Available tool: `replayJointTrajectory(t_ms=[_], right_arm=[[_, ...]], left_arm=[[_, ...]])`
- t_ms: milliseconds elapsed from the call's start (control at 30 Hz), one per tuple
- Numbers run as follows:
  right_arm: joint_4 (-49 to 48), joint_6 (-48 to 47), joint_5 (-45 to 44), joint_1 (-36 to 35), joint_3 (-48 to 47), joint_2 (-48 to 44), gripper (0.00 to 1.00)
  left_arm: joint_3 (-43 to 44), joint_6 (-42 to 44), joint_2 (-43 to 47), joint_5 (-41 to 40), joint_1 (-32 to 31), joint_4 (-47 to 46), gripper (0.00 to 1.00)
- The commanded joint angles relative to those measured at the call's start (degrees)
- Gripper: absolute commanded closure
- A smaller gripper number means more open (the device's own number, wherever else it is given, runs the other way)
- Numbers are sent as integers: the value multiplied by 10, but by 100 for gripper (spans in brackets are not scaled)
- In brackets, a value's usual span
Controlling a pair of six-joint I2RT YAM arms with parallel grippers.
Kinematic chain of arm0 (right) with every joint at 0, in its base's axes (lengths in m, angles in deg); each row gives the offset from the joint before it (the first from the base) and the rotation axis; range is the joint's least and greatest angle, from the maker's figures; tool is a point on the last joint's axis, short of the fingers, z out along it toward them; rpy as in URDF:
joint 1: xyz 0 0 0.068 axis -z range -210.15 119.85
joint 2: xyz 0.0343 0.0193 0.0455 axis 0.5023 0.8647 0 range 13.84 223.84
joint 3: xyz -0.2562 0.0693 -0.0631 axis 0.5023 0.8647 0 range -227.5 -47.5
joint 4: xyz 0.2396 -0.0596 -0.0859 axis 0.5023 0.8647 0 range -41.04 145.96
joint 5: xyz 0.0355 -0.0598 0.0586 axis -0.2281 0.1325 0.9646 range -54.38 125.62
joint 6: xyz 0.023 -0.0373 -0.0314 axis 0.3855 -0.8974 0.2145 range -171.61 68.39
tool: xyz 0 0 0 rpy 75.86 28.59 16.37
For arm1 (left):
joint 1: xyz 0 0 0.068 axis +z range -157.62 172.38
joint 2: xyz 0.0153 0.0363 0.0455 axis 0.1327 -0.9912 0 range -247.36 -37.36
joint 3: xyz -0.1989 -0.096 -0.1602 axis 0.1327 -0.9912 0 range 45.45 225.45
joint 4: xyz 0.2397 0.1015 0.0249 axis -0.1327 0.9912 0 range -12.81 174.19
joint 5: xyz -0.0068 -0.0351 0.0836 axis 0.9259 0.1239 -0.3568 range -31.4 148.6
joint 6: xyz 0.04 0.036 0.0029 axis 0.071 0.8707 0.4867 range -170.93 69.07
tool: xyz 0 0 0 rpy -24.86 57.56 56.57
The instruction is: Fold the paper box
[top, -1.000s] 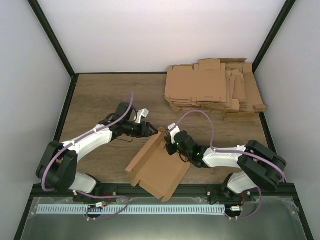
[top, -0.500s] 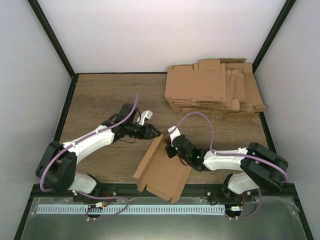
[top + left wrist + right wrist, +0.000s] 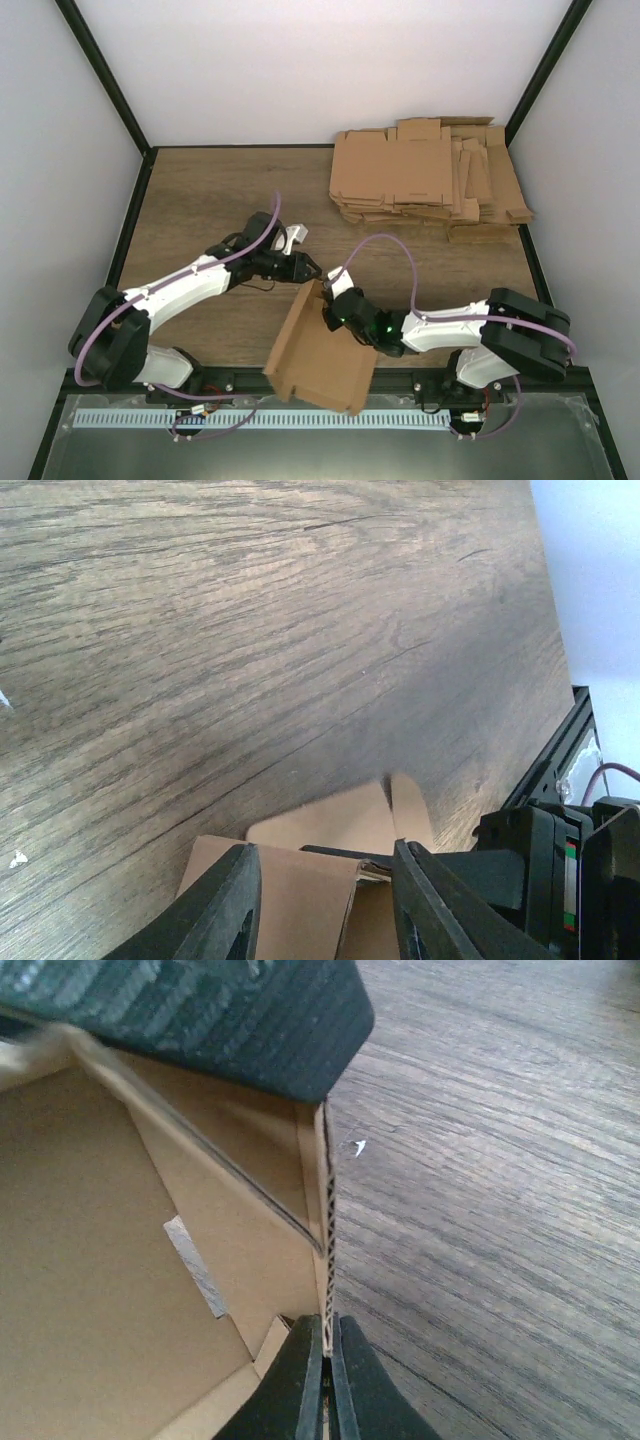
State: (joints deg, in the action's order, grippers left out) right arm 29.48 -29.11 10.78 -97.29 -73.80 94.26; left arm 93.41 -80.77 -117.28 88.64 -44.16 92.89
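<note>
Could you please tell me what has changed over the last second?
The right gripper stayed shut on the paper box and drew it toward the near edge of the table, turning it slightly. The left gripper moved right to the box's far corner, its jaws narrowing but still apart. The pile of cardboard blanks stayed put.

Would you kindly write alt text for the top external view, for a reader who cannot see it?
A partly folded brown paper box, near the front edge of a wooden table, has its raised side pinched by the right claw while the open left claw points at its top corner. A pile of flat cardboard blanks lies at the far right.
</note>
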Motion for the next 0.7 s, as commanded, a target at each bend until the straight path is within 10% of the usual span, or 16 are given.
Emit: replayJointTrajectory(t_ms=[0, 667], right_arm=[[39, 29, -14, -21, -8, 17, 99], [-36, -47, -72, -20, 18, 8, 99]], left_arm=[[-11, -1, 0, -18, -8, 11, 61], [-11, -25, 77, 17, 40, 9, 39]])
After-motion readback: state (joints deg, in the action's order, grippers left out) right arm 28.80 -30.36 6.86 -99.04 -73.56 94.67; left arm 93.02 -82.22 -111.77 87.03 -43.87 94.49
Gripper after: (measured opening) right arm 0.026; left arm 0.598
